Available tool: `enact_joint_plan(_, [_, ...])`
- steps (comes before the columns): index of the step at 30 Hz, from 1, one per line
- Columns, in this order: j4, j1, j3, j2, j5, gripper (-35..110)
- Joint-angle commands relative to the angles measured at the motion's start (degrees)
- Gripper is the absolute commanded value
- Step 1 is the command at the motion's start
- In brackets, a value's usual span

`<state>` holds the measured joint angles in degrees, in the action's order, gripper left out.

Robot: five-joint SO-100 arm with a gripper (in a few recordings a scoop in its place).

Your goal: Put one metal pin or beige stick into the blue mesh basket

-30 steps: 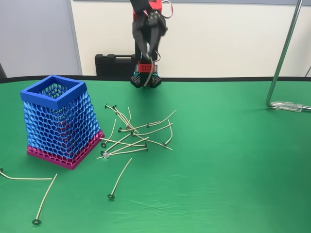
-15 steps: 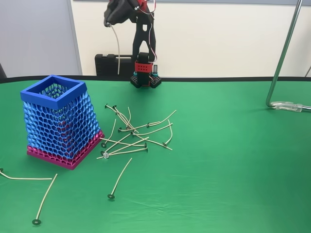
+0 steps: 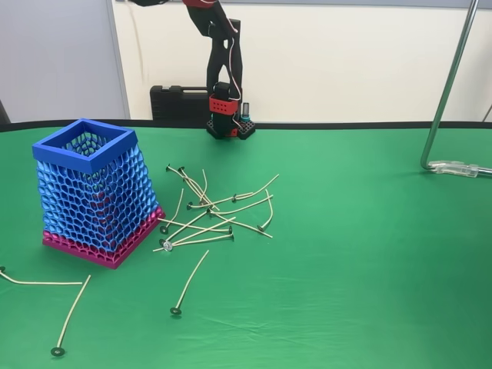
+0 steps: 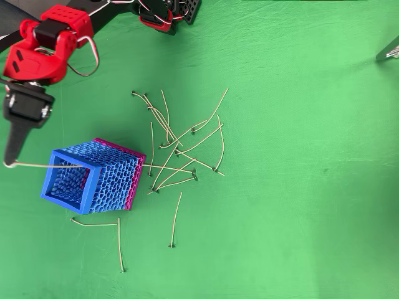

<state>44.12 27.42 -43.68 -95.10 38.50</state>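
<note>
In the overhead view the red and black arm (image 4: 43,43) is reaching out over the left side of the green tabletop (image 4: 299,187), and its black gripper (image 4: 9,163) is pointing down the picture, ending just left of the tall blue honeycomb-mesh basket with a solid square rim and a magenta base band (image 4: 93,177). The jaws are sitting pinched together on the near end of one thin beige stick (image 4: 47,166); no gap between them is showing. That stick is hanging down from the fingertips, high and clear of the basket, only seeming from above to cross the basket's left rim and open mouth. Its far end is not touching the mesh inside.

In the fixed view the basket (image 3: 96,192) is standing upright near the tabletop's left edge, well forward of the arm's base (image 3: 228,123) at the back edge. Just to the basket's right a loose heap of similar beige sticks with small dark discs at one end (image 3: 215,207) is lying around the tabletop's middle. More sticks (image 3: 46,283) are lying apart toward the front left corner.
</note>
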Motion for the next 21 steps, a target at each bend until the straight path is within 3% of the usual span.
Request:
enact_joint_plan(1, [1.9,2.6,5.6,1.5,-0.1,1])
enact_joint_plan(10, [1.0,7.6,10.4,9.4,3.2,1])
enact_joint_plan(16, [-10.2,9.8,10.9,15.9,4.3,1])
enact_joint_plan(21, [-13.7,9.4,8.9,17.8,7.1,1])
